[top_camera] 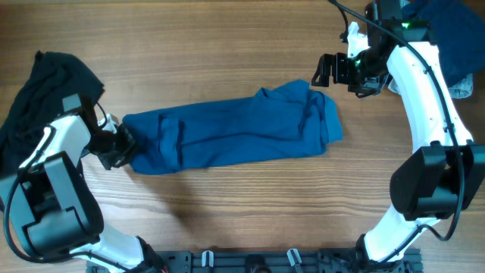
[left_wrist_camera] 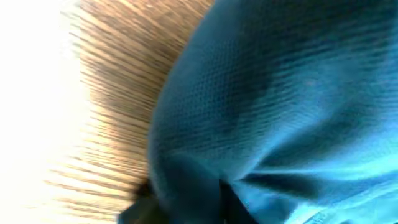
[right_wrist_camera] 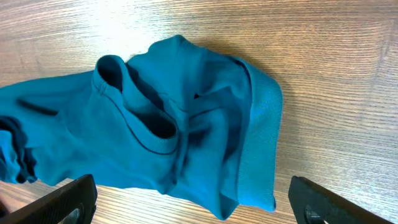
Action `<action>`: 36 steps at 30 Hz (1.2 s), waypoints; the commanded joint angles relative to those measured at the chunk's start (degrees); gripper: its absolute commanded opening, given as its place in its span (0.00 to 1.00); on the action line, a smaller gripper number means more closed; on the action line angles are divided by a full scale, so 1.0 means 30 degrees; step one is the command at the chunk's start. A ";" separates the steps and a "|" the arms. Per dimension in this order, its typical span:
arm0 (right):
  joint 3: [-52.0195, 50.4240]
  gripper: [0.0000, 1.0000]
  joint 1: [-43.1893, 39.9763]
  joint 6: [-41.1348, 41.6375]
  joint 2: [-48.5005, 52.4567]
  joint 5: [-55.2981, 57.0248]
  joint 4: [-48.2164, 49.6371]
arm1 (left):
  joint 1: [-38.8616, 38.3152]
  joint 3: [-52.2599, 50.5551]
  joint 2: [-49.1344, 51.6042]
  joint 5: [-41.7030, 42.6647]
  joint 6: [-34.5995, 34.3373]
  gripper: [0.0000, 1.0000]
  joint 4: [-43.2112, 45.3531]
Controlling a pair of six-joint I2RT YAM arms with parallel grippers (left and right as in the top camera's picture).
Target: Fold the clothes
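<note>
Pinching soft, light teal shirt (top_camera: 235, 136), bunched across centre from 9 to 3 o'clock, with clenched left gripper (top_camera: 121, 148) at its 9 o'clock end. Hovering right gripper (top_camera: 322, 72) spread wide, empty, at 1 o'clock. Likely to sag and crumple; best taken at collar (right_wrist_camera: 149, 142) edge.

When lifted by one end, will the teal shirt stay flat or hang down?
Probably hangs limp: the teal shirt already lies in soft wrinkles. Its collar is loosely bunched, so pulling would likely shift folds, not slide it flat.
</note>
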 commanded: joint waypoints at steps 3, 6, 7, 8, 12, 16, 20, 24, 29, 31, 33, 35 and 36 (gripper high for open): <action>0.0299 1.00 0.0080 -0.0109 -0.0153 0.0036 0.0007 | -0.0131 0.0022 -0.0073 0.0401 -0.0372 0.04 -0.0306; 0.0299 1.00 0.0080 -0.0109 -0.0153 0.0036 -0.0138 | 0.0153 0.1107 -0.0095 -0.0270 -0.0466 0.04 -0.1581; 0.0299 1.00 0.0080 -0.0109 -0.0153 0.0036 -0.0168 | 0.0277 0.1574 -0.0095 -0.0546 -0.0641 0.04 -0.2040; 0.0299 1.00 0.0080 -0.0109 -0.0153 0.0036 -0.0197 | 0.0503 0.2324 -0.0095 -0.1355 -0.1107 0.04 -0.2805; 0.0299 1.00 0.0080 -0.0095 -0.0153 0.0029 -0.0175 | 0.0918 0.5464 -0.0095 -0.4481 -0.1530 0.04 -0.5676; 0.0299 1.00 0.0080 -0.0036 -0.0153 -0.0051 -0.0168 | 0.0867 0.8371 -0.0095 -0.4867 -0.2390 0.04 -0.7614; 0.0299 1.00 0.0080 0.0168 -0.0153 -0.0051 -0.0175 | -0.0379 0.9464 -0.0095 -0.4881 -0.2484 0.04 -0.8582; 0.0299 1.00 0.0080 0.0444 -0.0153 -0.0044 -0.0189 | -0.3942 0.9464 -0.0087 -0.7431 -0.3592 0.04 -0.9122; 0.0299 1.00 0.0080 0.0444 -0.0153 -0.0044 -0.0189 | -0.7650 0.9457 0.0000 -0.9216 -0.5056 0.04 -0.9413; 0.0299 1.00 0.0080 0.0444 -0.0153 -0.0036 -0.0197 | -0.9486 0.9457 0.0357 -0.9216 -0.5049 0.04 -0.9420; 0.0299 1.00 0.0080 0.0444 -0.0153 -0.0036 -0.0270 | -1.0426 0.9457 0.0794 -0.9216 -0.5049 0.04 -0.9515; 0.0299 1.00 0.0080 0.0430 -0.0153 -0.0036 -0.0379 | -1.1220 0.9457 0.1559 -0.9231 -0.5034 0.04 -0.9777; 0.0299 1.00 0.0080 0.0386 -0.0153 -0.0036 -0.0481 | -1.1453 0.9457 0.1974 -0.9573 -0.5034 0.04 -1.0142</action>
